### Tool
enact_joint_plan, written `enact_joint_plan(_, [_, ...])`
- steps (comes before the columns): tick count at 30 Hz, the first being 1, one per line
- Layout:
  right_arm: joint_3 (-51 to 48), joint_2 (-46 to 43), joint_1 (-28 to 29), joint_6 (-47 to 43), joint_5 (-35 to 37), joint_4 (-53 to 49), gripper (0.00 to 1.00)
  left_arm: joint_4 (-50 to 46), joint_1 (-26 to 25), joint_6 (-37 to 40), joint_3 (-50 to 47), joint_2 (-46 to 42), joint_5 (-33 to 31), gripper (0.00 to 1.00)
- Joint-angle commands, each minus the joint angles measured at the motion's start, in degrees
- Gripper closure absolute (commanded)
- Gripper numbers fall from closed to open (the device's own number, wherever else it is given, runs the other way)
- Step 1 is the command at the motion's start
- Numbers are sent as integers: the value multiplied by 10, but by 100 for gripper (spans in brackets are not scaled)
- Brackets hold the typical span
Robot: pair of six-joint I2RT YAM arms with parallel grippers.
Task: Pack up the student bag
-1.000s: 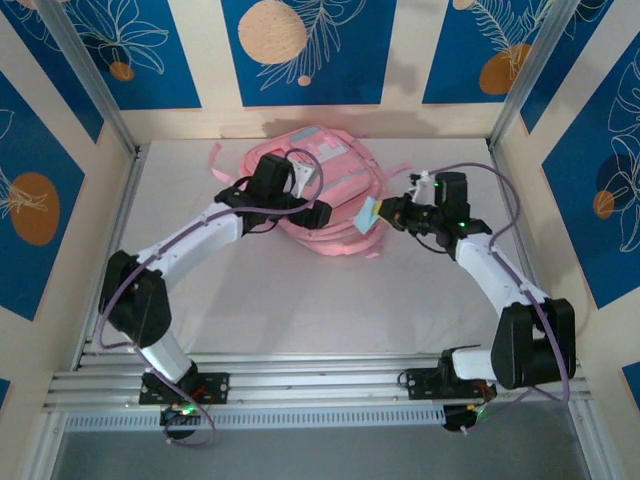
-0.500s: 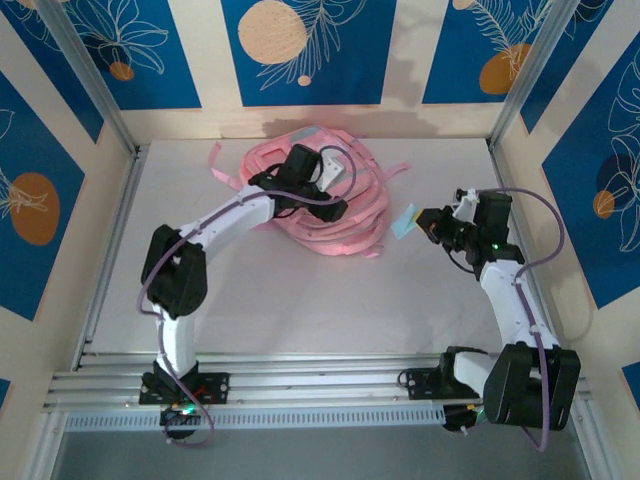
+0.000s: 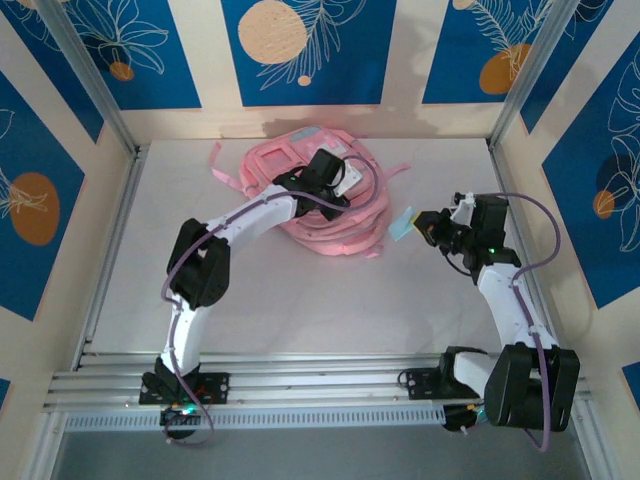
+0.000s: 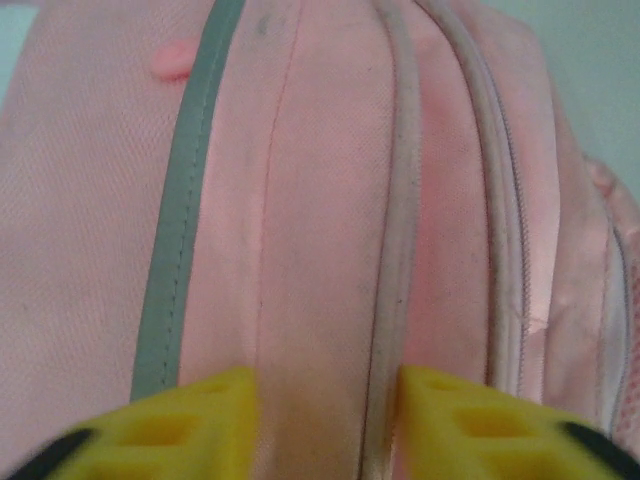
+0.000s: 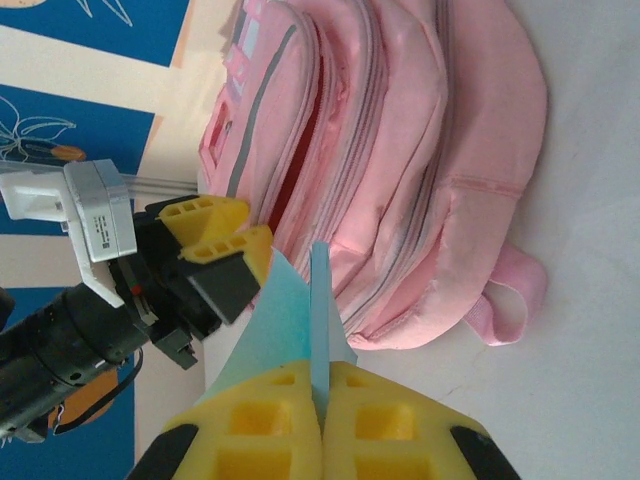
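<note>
Student bag (image 3: 335, 238): pink woven cloth, matt, with a fine grainy weave up close. Grey trim strip (image 4: 180, 250): flat matt tape, stitched. Zip lines (image 4: 505, 230): dull, finely ribbed. Strap loop (image 5: 505, 300): soft pink cloth.
Left gripper (image 4: 325, 400) and right gripper (image 5: 320, 405): yellow moulded plastic fingers, matt, with hollow cells and black matt bits.
Blue sheet (image 5: 285, 320): thin, smooth, matt; paper or card, can't tell which.
Arm shells (image 3: 250, 215): white plastic, slight sheen, with black plastic joints.
Camera box (image 5: 95, 215): smooth white plastic.
Table (image 3: 300, 310): white, matt, smooth.
Near rails (image 3: 320, 385): bare metal, ribbed, satin.
Walls (image 3: 150, 50): flat printed panels, matt.
Frame posts (image 3: 90, 80): metal.
</note>
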Motion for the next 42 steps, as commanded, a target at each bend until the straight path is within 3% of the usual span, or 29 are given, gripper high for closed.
enact_joint_plan(1, [1, 10, 16, 4, -1, 14, 100, -4, 2, 15, 29, 9, -6, 77])
enact_joint_plan(6, [15, 34, 45, 1, 14, 23, 100, -14, 2, 18, 32, 7, -3, 100])
enact_joint_plan(16, [51, 102, 103, 36, 44, 99, 100, -50, 15, 5, 49, 27, 27, 100])
enact_joint_plan(26, [71, 150, 115, 80, 59, 165, 100, -55, 41, -57, 69, 12, 30, 100])
enact_joint_plan(42, [94, 296, 186, 246, 152, 388, 100, -46, 52, -84, 80, 15, 7, 100])
